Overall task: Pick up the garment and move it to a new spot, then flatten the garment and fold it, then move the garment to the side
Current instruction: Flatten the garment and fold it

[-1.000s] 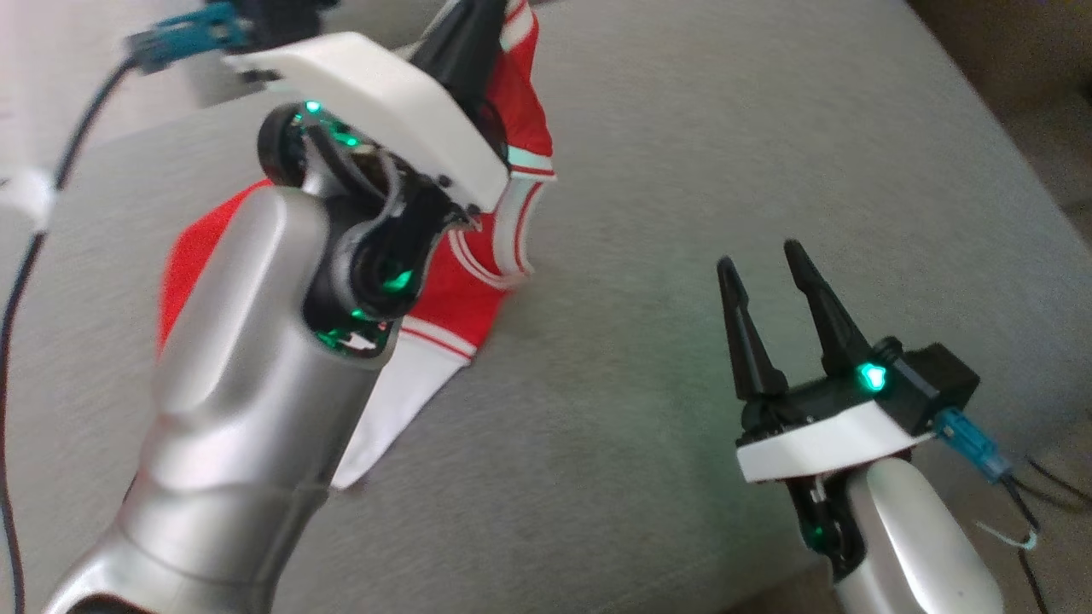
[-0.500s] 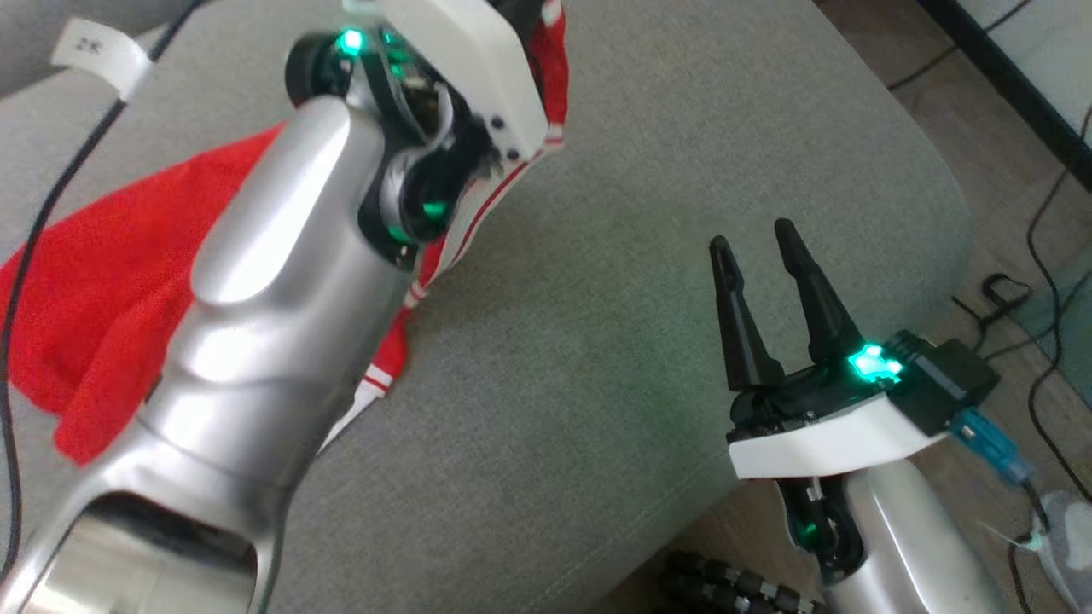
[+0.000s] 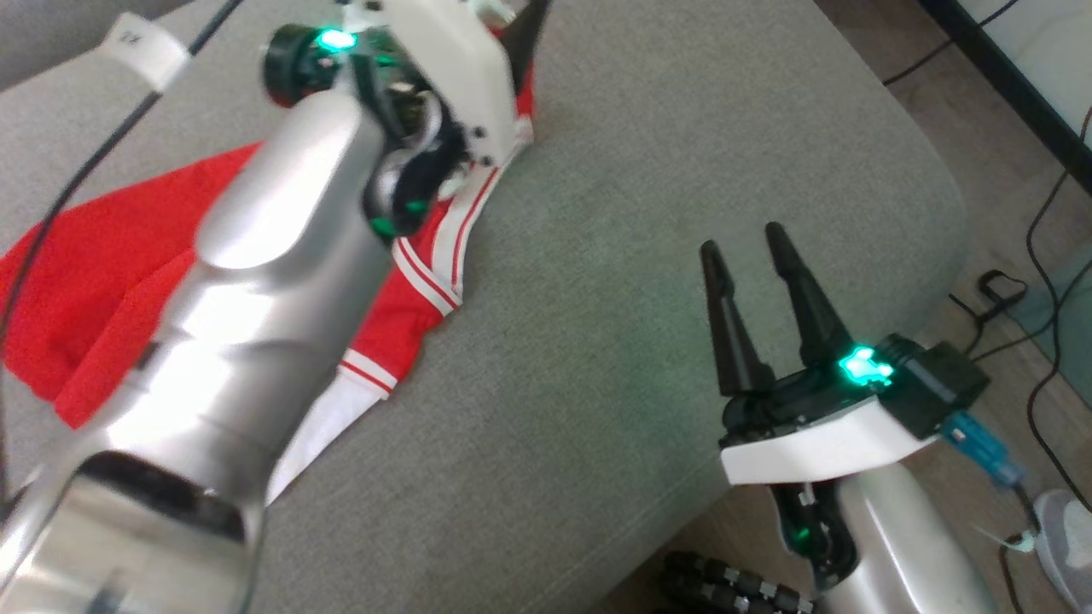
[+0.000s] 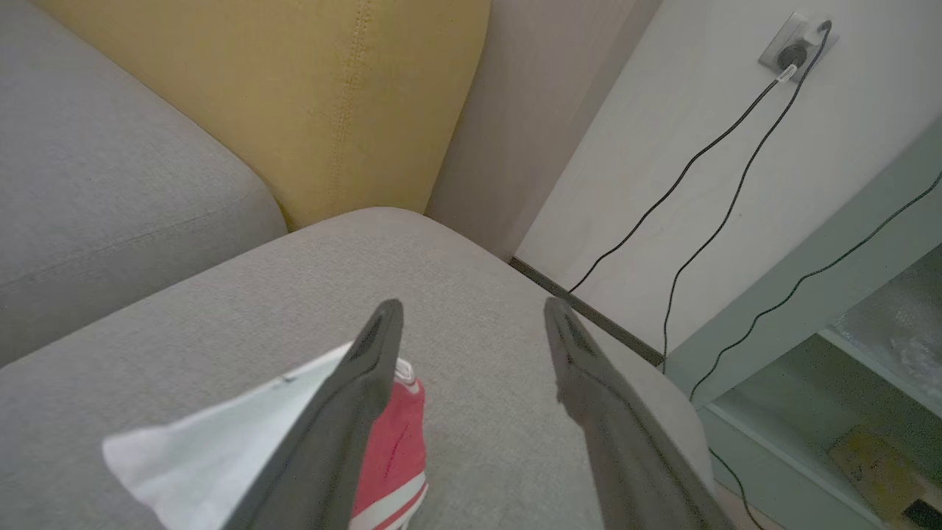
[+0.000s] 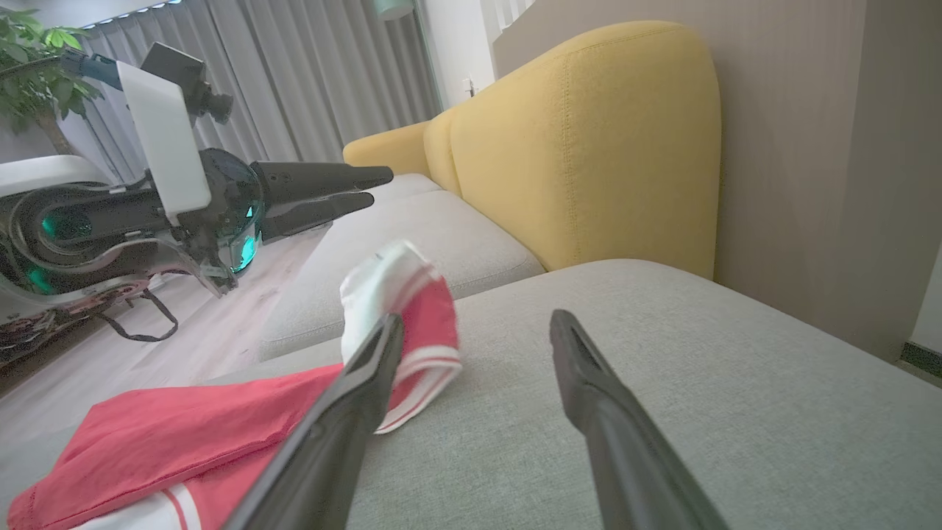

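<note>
A red garment (image 3: pixel 102 281) with white striped trim lies rumpled on the grey sofa cushion (image 3: pixel 682 128), at the left of the head view. One red and white end (image 5: pixel 401 294) stands bunched up. My left gripper (image 4: pixel 475 313) hovers open just above that end, nothing between its fingers, and the cloth (image 4: pixel 221 442) shows under its left finger. From the right wrist view the left gripper (image 5: pixel 377 187) hangs above the garment (image 5: pixel 184 434). My right gripper (image 3: pixel 742 243) is open over bare cushion, well right of the garment, holding nothing. My left forearm (image 3: pixel 256 298) hides the garment's middle.
A yellow backrest (image 5: pixel 589 147) rises behind the cushion, with a second grey cushion (image 4: pixel 110 184) beside it. The cushion's rounded edge (image 3: pixel 930 196) drops to the floor at the right, where cables (image 3: pixel 1041 256) lie. A wall socket (image 4: pixel 795 48) with cords sits beyond.
The camera has shifted. The garment's end, held up at the left gripper a second ago, has dropped onto the cushion and the left gripper now stands open. The right gripper has stayed open.
</note>
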